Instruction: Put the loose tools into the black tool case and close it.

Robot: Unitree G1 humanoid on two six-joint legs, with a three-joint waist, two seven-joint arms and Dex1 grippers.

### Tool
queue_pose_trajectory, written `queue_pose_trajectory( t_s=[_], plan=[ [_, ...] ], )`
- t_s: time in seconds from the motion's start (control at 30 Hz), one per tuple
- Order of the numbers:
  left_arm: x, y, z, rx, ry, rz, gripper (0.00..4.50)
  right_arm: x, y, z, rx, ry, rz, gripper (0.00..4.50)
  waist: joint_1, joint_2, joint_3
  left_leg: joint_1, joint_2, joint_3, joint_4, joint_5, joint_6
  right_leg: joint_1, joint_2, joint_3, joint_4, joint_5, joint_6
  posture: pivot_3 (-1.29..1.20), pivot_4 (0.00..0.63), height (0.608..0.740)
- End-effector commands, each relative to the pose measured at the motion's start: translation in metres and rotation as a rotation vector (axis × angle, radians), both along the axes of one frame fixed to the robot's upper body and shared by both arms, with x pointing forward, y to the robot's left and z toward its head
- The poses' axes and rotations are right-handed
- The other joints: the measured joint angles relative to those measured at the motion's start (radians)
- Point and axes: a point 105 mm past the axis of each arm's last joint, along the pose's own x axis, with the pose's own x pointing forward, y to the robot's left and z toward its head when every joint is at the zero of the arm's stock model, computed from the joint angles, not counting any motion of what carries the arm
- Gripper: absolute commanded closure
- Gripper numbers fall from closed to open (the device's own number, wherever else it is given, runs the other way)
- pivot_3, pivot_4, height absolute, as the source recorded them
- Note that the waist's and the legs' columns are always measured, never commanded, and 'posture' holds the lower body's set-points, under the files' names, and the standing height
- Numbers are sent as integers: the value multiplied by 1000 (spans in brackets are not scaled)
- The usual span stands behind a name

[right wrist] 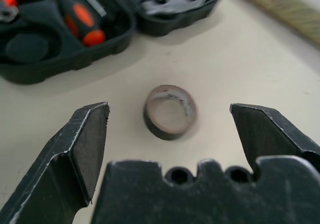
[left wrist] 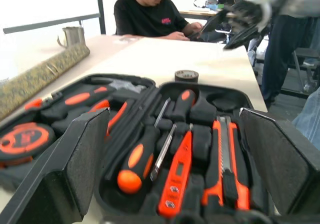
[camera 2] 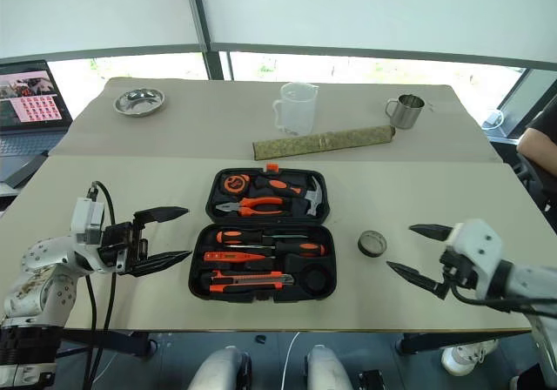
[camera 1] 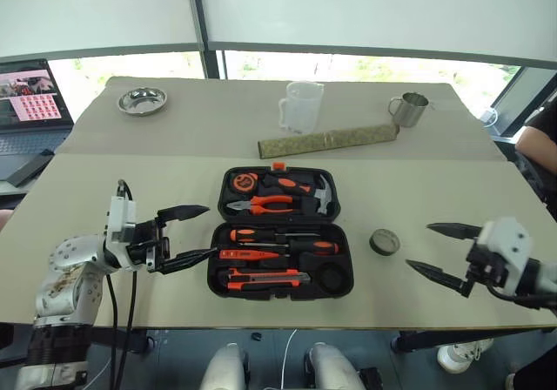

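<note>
The right gripper point(camera 1: 442, 251) has its two black fingers spread wide with nothing between them. It hovers above the beige table point(camera 1: 104, 190), with the small dark tape roll point(camera 1: 385, 241) just beyond its tips, at about ten o'clock from it in the head view. In the right wrist view that same roll point(right wrist: 170, 112) lies flat on the table, hole upward, centred in the gap between the fingers and touching neither.

The left gripper point(camera 1: 190, 231) is likewise spread and empty, pointing level toward the case from its nine o'clock side.

The rectangular black moulded-plastic tool case point(camera 1: 280, 272) lies open at the middle of the table. Its near half holds the two black-and-orange-handled screwdrivers point(camera 1: 283, 239), the slim all-orange screwdriver point(camera 1: 246, 254) and the black-and-orange utility knife point(camera 1: 265, 278). A round recess at its four o'clock corner looks vacant, though I cannot be sure. The roll sits well clear of the case, at three o'clock from it.

The step in hand seems to be picking up the roll. To do it well, the right gripper should come down squarely so the fingers straddle the ring across its outer wall, then close gently. A thin flat ring can skid or tip if only one finger meets it first. Once lifted, it should go to the round recess before the lid is shut.
</note>
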Motion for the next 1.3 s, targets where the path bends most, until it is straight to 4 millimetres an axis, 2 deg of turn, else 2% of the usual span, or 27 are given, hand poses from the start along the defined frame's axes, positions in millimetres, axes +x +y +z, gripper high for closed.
queue_pose_trajectory(
  t_s=[0.03,0.1,0.2,0.3,0.47,0.53,0.57,0.63,0.73,0.8,0.87,0.97,1.1,1.27,1.3],
  plan=[
    [-5,-21,11,4,-37,-92,31,15,4,-7,-97,88,26,0,-2,0,0,-2,0,0,0,0,0,-1,0,0,0,0,0,0,150,740],
    [-7,-28,10,21,-41,-118,31,20,7,-13,-129,124,43,0,-4,0,0,-5,-1,0,0,0,0,-4,-1,0,-1,0,1,0,150,740],
    [-10,-34,6,29,-38,-144,0,32,18,-18,-165,120,85,755,-5,0,0,-6,-1,-1,0,0,0,-5,-1,0,-2,0,1,0,150,740],
    [-14,-34,0,46,-31,-156,0,37,27,-23,-181,128,127,1790,-6,0,0,-6,-1,-1,0,0,0,-5,-1,0,-1,0,1,0,150,740],
    [-20,-21,-13,77,-12,-155,0,40,32,-24,-194,129,168,3592,-6,0,0,-7,-1,0,0,0,0,-7,-1,0,-1,0,1,0,150,740],
    [-20,-15,-19,83,-10,-150,0,42,32,-18,-193,96,184,4283,-6,0,0,-6,-1,0,0,0,0,-7,-1,0,0,1,1,0,150,740],
    [-21,-12,-21,87,-10,-151,0,41,33,-14,-188,88,198,4441,-6,0,0,-6,-1,0,1,0,0,-7,-1,0,0,1,1,0,150,740],
    [-24,-7,-28,105,-14,-160,0,30,45,1,-152,67,308,4441,-5,0,0,-6,-1,0,1,0,0,-7,-1,-1,0,0,1,0,150,740],
    [-30,-1,-37,124,-16,-176,0,2,85,32,7,64,488,4441,-7,1,1,-8,0,0,1,0,0,-9,-1,0,1,1,1,0,150,740],
    [-34,0,-41,140,-15,-186,0,-13,101,38,45,102,554,4441,-11,0,1,-10,0,0,1,0,0,-12,0,0,3,1,0,0,150,740],
    [-36,1,-45,149,-9,-191,0,-24,116,33,42,145,602,4441,-9,0,1,-9,1,-1,1,0,0,-12,0,-1,4,1,0,0,150,740],
    [-39,-1,-48,152,-5,-200,0,-27,130,21,36,180,594,4441,-5,0,1,-9,1,-1,1,0,0,-12,0,-1,4,1,0,0,150,740],
    [-42,-5,-47,148,-3,-212,0,-24,130,-1,-35,225,540,4441,-4,0,1,-11,0,0,3,0,0,-13,-1,-1,4,1,0,0,150,740],
    [-42,-7,-42,149,-4,-206,0,-15,128,-10,-66,226,496,4441,-6,0,1,-13,0,-1,4,0,0,-14,0,-1,4,2,0,0,150,740],
    [-42,-9,-39,149,-6,-205,0,-19,128,-12,-71,247,528,4441,-6,0,1,-12,0,-1,4,0,0,-14,0,-1,4,2,0,0,150,740]
  ],
)
